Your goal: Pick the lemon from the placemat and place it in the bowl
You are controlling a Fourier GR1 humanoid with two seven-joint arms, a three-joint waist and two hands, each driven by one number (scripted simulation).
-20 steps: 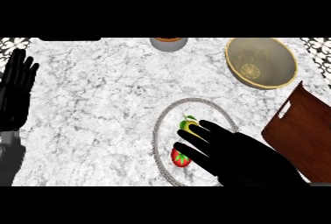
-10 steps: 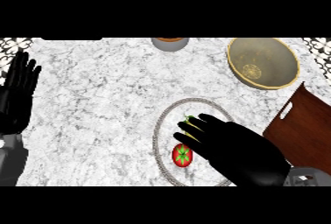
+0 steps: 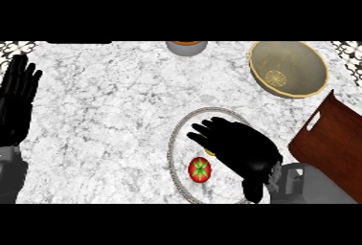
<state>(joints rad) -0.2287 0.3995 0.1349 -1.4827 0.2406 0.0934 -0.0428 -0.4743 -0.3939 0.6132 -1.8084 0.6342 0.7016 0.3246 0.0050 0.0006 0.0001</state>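
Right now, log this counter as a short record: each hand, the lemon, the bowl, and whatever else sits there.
right hand: over the round placemat, fingers stretched out above the lemon
lemon: mostly hidden, a yellow sliver under the palm
left hand: open, resting at the left edge
bowl: far right, apart from the placemat, no lemon in it
tomato: on the placemat, beside the right hand
cutting board: right edge
cup: far edge, cut off

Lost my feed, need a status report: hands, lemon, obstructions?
Right hand over placemat, covering lemon. Left hand open, resting at left edge. Tomato beside lemon. Bowl unobstructed.
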